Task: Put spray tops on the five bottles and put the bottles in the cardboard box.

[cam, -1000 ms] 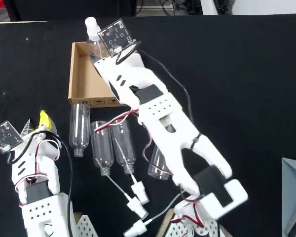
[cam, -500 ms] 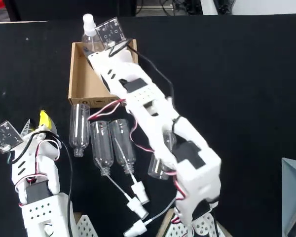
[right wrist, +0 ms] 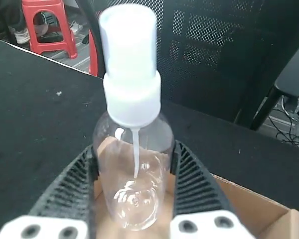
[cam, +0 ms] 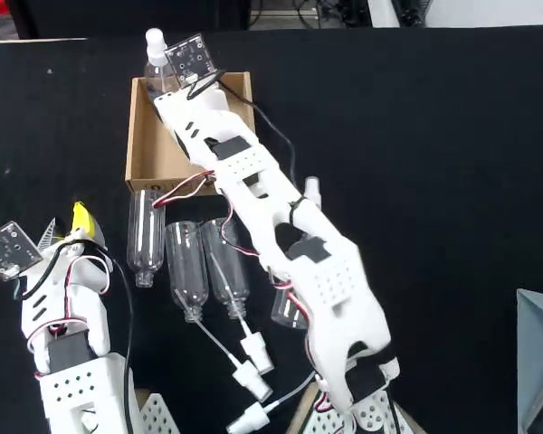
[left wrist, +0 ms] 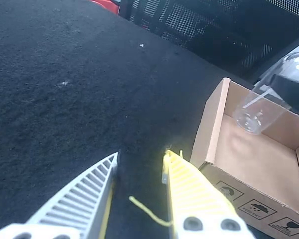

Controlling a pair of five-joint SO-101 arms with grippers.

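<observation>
Currently the black table [cam: 452,181] carries every task item. The right arm [cam: 271,226] stretches across it to the cardboard box [cam: 143,158], passing above 4 bottles [cam: 186,267] that lie on their sides, 1 partly hidden beneath it. A low retraction risks sweeping these round bodies into a roll. The right gripper [right wrist: 134,154] is clamped on the capped bottle [right wrist: 132,204], held upright at the box's far corner, base apparently clear of the floor and close to the wall. Release from there risks a topple; outward drift risks the base catching the rim and dropping outside. The left gripper [left wrist: 140,155] rests spread and empty near the box. 3 loose spray tops [cam: 256,353] lie by the arm bases, where trailing cables could snag their tubes
</observation>
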